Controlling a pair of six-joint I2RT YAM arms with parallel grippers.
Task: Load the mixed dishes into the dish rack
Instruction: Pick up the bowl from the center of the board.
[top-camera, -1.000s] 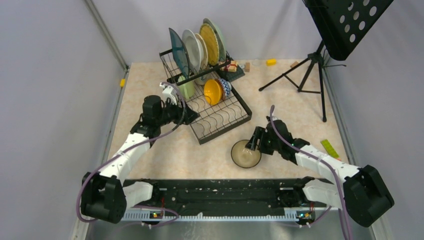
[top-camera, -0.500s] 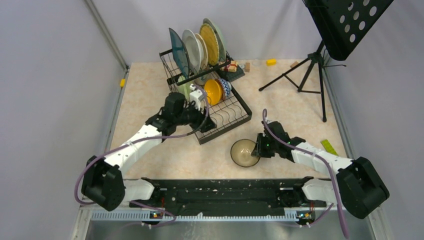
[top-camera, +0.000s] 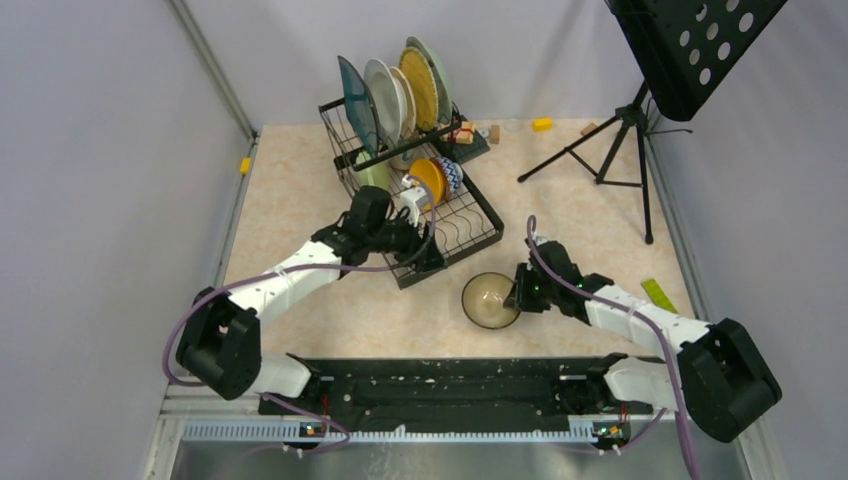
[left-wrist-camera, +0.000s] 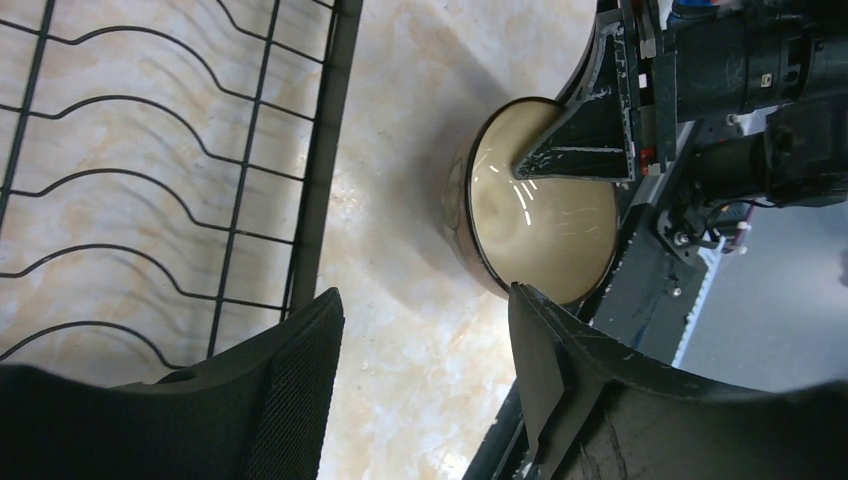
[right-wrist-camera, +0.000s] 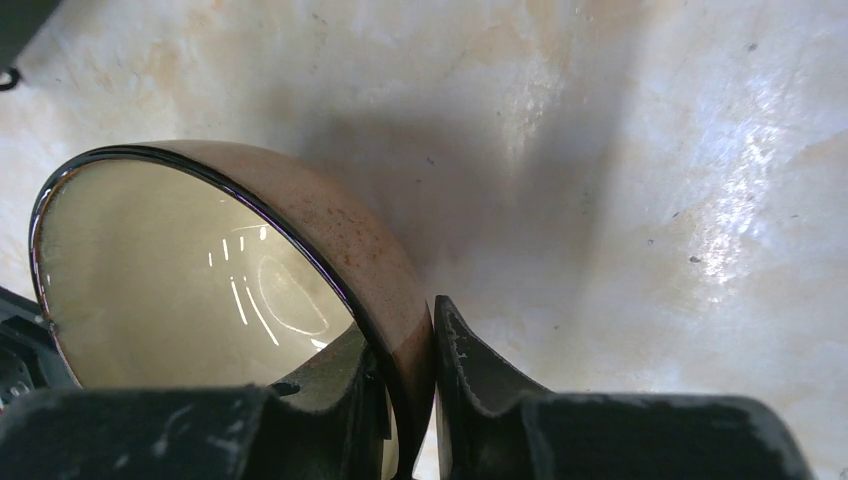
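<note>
The left claw (top-camera: 428, 256) hangs over the near corner of the dish rack (top-camera: 487, 212), its fingers spread wide with nothing between them. In the left wrist view, the wavy wire dividers of the rack (left-wrist-camera: 325, 150) run along one side over the marbled table (top-camera: 300, 190).

In the rack's raised back section, five plates (top-camera: 385, 95) stand on edge. Below them, a yellow-orange bowl (top-camera: 428, 180) and a patterned bowl (top-camera: 451, 174) lean in the flat tray.

Just off the rack's near right side is a brown bowl (top-camera: 488, 300) with a cream inside. It is upright, with its mouth turned up. The right claw (top-camera: 517, 293) is narrowed onto its rim, one finger inside and one outside.

Further right of the rack stands a black music stand (top-camera: 690, 50).
</note>
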